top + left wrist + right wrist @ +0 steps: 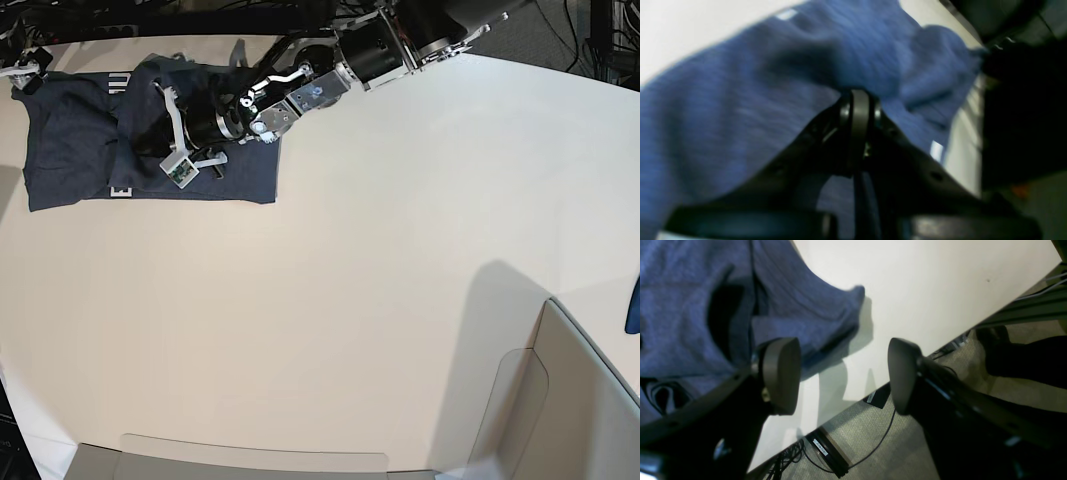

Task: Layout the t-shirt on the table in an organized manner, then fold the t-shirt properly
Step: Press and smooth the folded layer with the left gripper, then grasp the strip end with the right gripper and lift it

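The t-shirt (70,150) lies spread at the far left corner of the table (360,260), mostly flat, with a raised bunch of cloth near its middle and pale lettering showing along its front hem. My left claw (858,100) is pressed tight together, its two fingers meeting edge to edge, and a fold of the blue heathered cloth sits right at their tips; the wrist picture is blurred, so I cannot say for sure that cloth is pinched between them, only that the fabric rises to them and drapes away on both sides. From overhead my left arm reaches in from the far edge across the shirt, its wrist over the bunched part. My right claw (843,373) stands wide, both dark pads well apart with nothing between them; through the gap I see bare tabletop, the table's edge and the carpet with cables below. One pad sits over the shirt's edge, where a sleeve or corner lifts off the table and throws a shadow. A cardboard box wall (560,400) stands at the near right corner.
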